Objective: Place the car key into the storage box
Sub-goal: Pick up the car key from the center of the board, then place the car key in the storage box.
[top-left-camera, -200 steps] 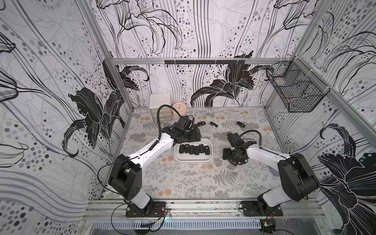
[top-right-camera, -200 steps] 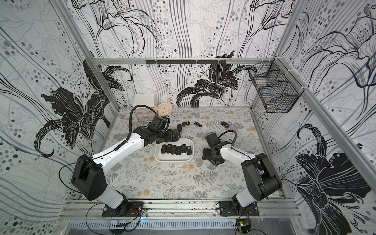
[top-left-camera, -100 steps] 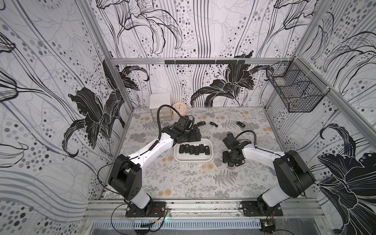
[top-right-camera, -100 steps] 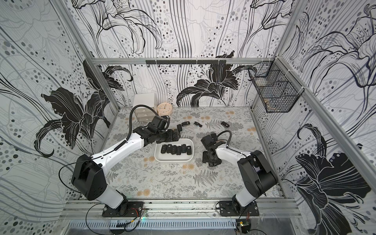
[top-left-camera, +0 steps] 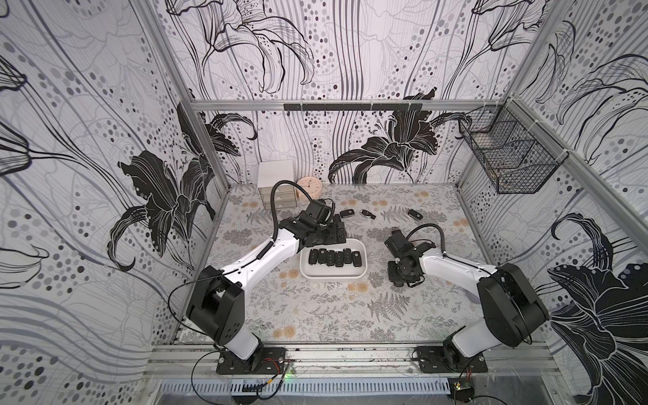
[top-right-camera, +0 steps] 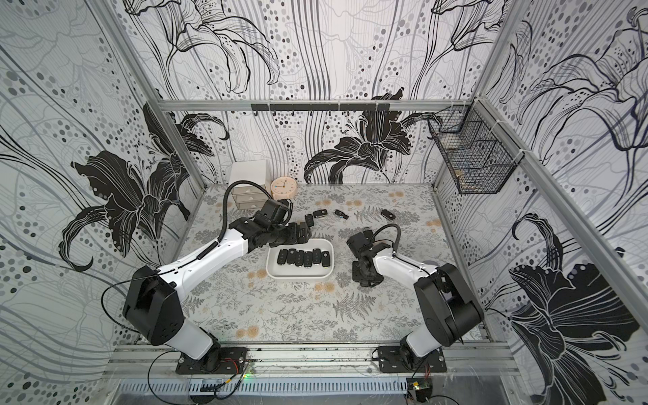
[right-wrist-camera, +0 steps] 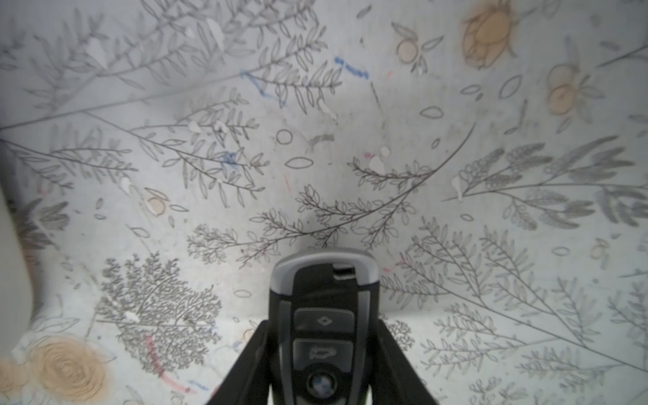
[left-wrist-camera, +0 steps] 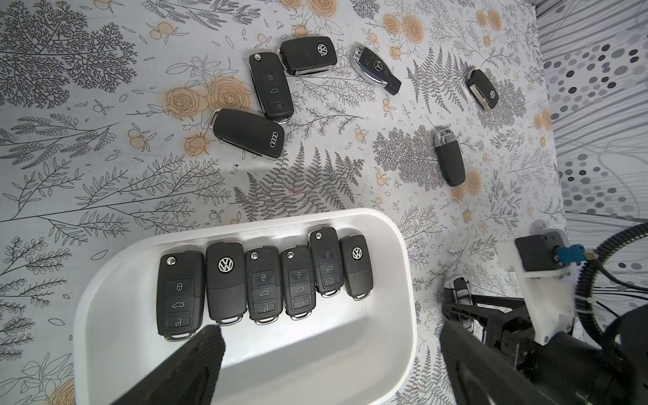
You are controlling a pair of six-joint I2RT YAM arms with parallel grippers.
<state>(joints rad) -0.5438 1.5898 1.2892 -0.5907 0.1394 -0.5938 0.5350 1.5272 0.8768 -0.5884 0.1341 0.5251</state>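
Floral tabletop [top-left-camera: 315, 315] in both top views: right gripper [top-left-camera: 403, 277] points down just beside the storage box [top-left-camera: 333, 277], jaws narrower than a second ago; left wrist view: left gripper [left-wrist-camera: 329, 333] hangs wide open, empty, above the box's six fobs [left-wrist-camera: 263, 284]; right wrist view: fingers [right-wrist-camera: 254, 361] flank the car key [right-wrist-camera: 322, 308], seemingly pinching it; lifting looks ready.

Both top views look steeply down from high above the front edge of the tabletop [top-left-camera: 315, 315], covering all of it. The left wrist camera looks down from nearer on the storage box [left-wrist-camera: 399, 280], shared with both top views. The right wrist camera sits very low, close behind the car key [right-wrist-camera: 324, 305].
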